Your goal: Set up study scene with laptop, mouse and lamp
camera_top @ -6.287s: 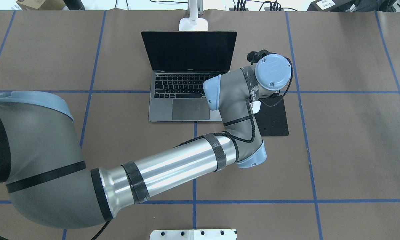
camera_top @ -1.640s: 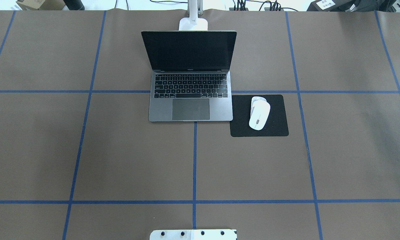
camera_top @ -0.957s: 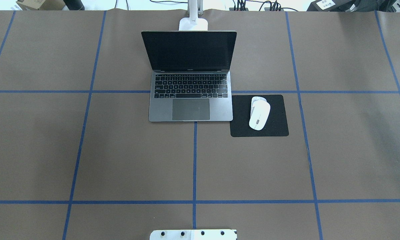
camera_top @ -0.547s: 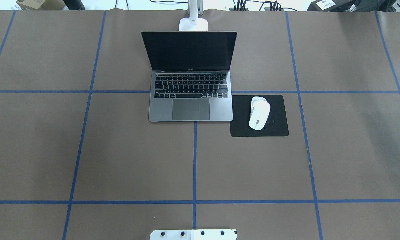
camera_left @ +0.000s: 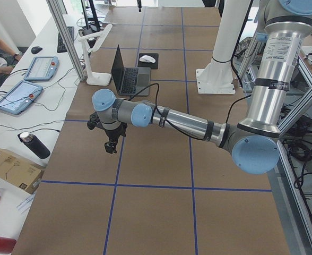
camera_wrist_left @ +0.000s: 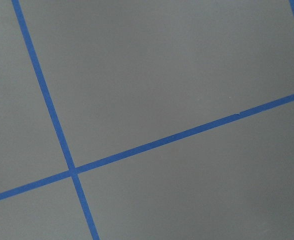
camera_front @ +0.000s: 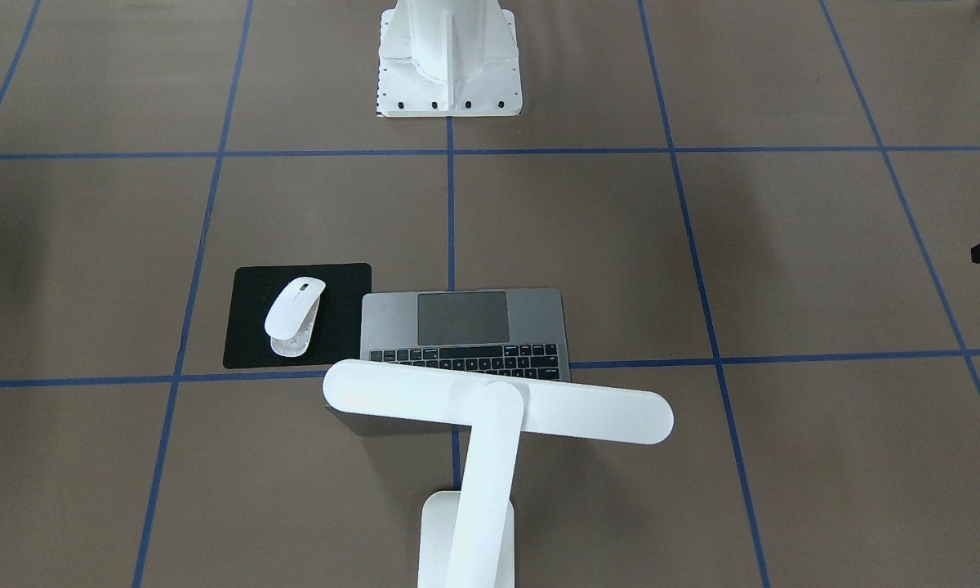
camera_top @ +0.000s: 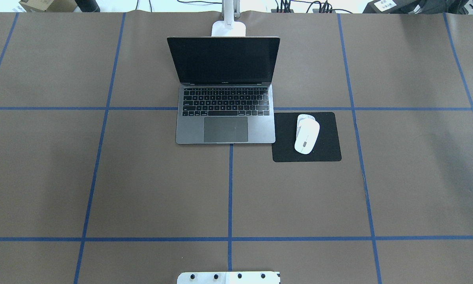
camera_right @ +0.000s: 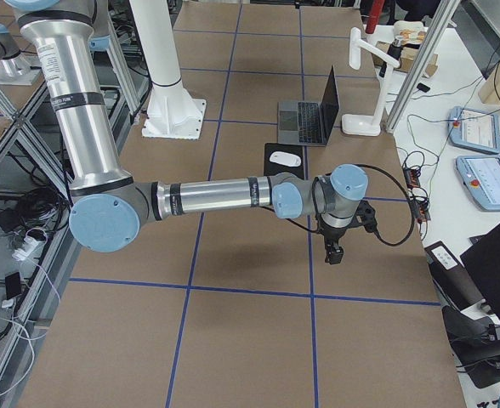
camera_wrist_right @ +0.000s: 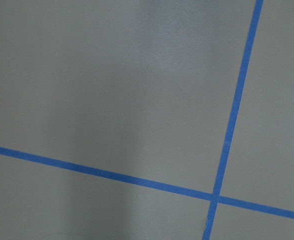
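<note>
The dark grey laptop (camera_top: 224, 126) stands open at the table's middle, screen dark. To its right a white mouse (camera_top: 306, 135) lies on the black mouse pad (camera_top: 326, 152). Behind the laptop stands the white lamp (camera_front: 498, 402), its bar head up behind the screen and its base (camera_top: 228, 28) at the far edge. My left gripper (camera_left: 111, 149) hangs over bare table far to the left, holding nothing. My right gripper (camera_right: 333, 252) hangs over bare table far to the right, also holding nothing. I cannot tell whether either is open or shut. Both wrist views show only table and tape.
The white robot pedestal (camera_front: 449, 57) is bolted at the near middle edge. Blue tape lines (camera_top: 229, 189) grid the brown table cover. Tablets (camera_left: 18, 95), a bottle (camera_left: 34, 144) and a person's arm (camera_left: 2, 53) are on a side bench beyond the far edge.
Six seconds ago my left arm reached across over the mouse pad. It has since pulled back out of the overhead view, leaving the mouse on the pad. Over the last second nothing visibly moved.
</note>
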You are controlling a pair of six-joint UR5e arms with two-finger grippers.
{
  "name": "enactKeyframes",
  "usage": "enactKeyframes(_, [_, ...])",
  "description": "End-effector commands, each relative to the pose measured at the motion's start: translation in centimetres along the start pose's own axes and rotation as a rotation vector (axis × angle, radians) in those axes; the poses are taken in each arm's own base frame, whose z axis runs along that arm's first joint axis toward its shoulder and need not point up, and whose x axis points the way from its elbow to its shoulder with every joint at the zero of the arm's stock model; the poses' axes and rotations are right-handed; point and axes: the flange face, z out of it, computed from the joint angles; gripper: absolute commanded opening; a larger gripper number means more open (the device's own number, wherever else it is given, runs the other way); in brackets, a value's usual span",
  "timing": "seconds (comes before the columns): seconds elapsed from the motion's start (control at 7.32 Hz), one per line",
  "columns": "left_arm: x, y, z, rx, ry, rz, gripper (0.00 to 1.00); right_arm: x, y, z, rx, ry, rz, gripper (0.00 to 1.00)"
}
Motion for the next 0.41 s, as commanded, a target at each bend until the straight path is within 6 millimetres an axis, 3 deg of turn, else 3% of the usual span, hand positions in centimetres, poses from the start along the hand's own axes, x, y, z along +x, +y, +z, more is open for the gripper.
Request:
enactKeyframes(0.0, [0.08,0.28,-0.08,0.002,-0.003,0.003,0.99,-0.35,0.27,-0.40,0.008,0.002,0.002,0.99])
enactKeyframes(0.27, [0.29,0.24,-0.17,0.004,-0.003,0.005,0.99,-0.39,0.26,-0.45,0.009,0.003,0.001,0.99])
